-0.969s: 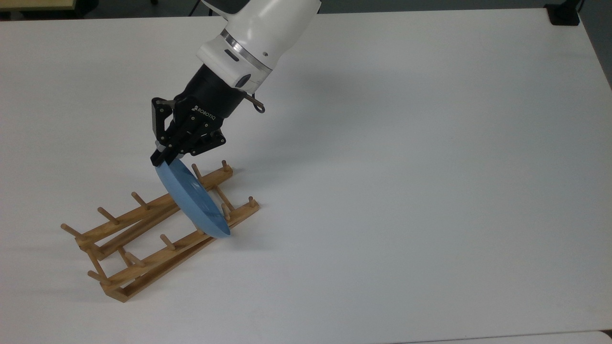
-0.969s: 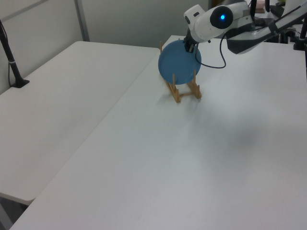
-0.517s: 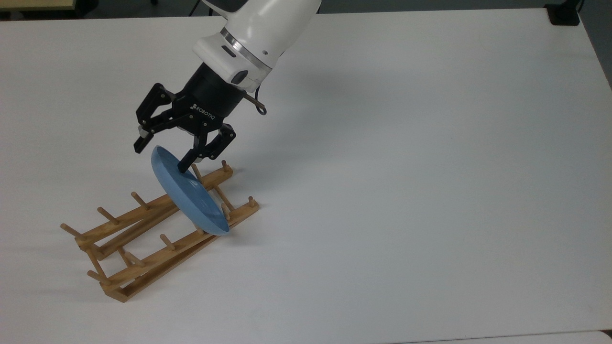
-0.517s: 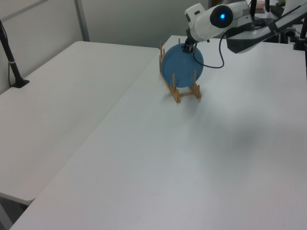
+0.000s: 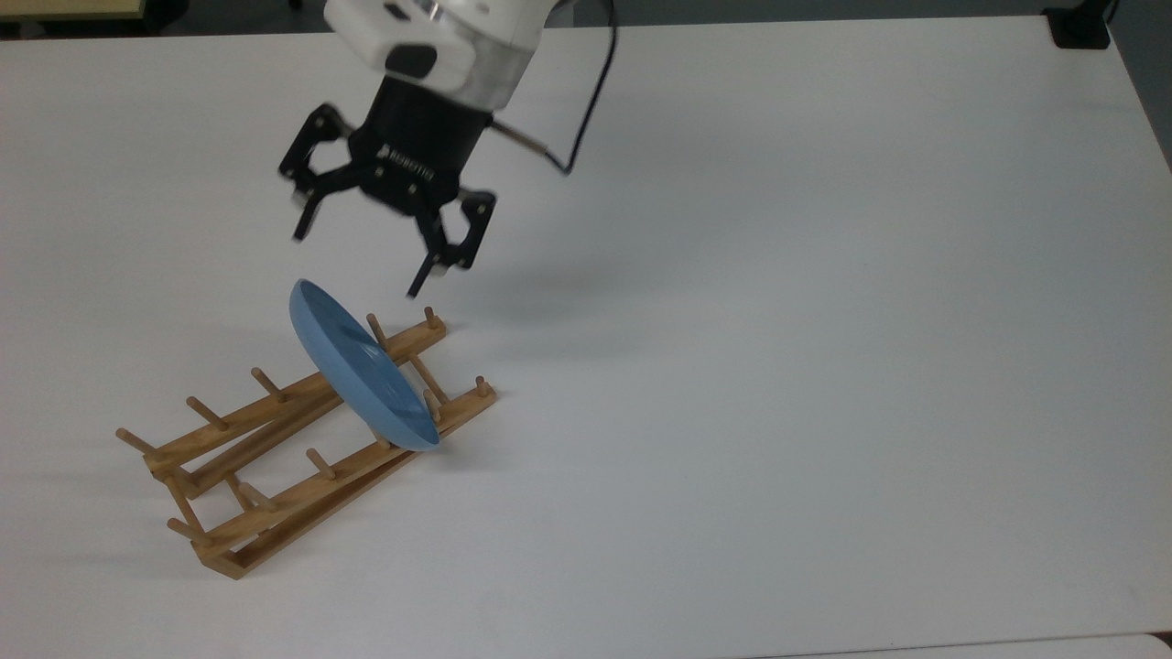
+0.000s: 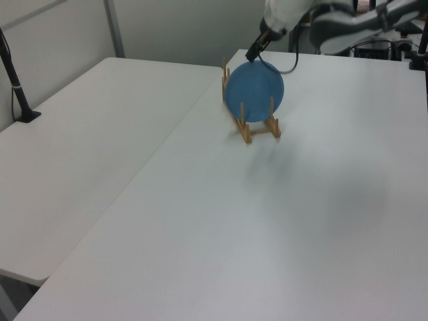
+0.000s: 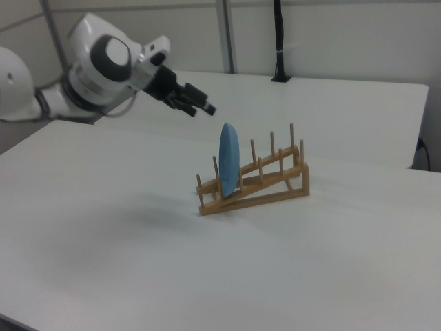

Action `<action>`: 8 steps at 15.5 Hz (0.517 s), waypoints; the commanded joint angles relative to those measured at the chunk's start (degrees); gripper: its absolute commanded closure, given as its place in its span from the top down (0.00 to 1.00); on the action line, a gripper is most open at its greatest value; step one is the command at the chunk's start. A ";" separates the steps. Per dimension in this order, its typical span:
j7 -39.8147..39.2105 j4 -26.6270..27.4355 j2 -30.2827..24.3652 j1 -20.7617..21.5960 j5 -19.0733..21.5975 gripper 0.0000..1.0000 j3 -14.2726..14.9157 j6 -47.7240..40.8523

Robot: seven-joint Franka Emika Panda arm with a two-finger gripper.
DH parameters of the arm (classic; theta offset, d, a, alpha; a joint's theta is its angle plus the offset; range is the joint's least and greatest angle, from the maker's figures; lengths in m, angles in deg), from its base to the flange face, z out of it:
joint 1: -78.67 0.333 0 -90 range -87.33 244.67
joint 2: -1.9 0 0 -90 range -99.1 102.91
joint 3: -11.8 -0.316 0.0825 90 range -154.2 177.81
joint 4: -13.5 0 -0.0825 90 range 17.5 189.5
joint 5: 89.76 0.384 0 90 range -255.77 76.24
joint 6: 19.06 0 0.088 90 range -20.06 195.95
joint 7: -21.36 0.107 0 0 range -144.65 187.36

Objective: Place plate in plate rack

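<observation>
The light-blue plate point(image 5: 362, 375) stands on edge between pegs near the low end of the wooden plate rack point(image 5: 240, 419), leaning slightly. My gripper point(image 5: 357, 265) hangs open just above the plate's upper rim, with nothing between its fingers and clear of the plate. In the left view the plate point(image 6: 254, 92) faces the camera, upright in the rack point(image 6: 247, 132), with the gripper point(image 6: 256, 51) right above its top edge. The right view shows the plate point(image 7: 229, 160) edge-on in the rack point(image 7: 303, 181), and the gripper point(image 7: 202, 109) up to the right view's left of it.
The rack sits on a wide white table point(image 5: 778, 366). A black clamp point(image 5: 1080, 27) is at the far right corner in the top view. A second white table point(image 6: 87, 154) with a black post point(image 6: 17, 87) lies to the left view's left.
The gripper opened and let go of the plate, then rose and drew back from it. The plate settled upright between the pegs and stays in the rack.
</observation>
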 commanded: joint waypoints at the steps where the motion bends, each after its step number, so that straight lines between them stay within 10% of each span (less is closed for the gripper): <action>1: -1.01 -0.74 -4.94 -0.31 12.45 1.00 -3.41 -11.51; 8: -1.72 -6.54 -8.46 -0.39 32.76 1.00 -5.36 -32.86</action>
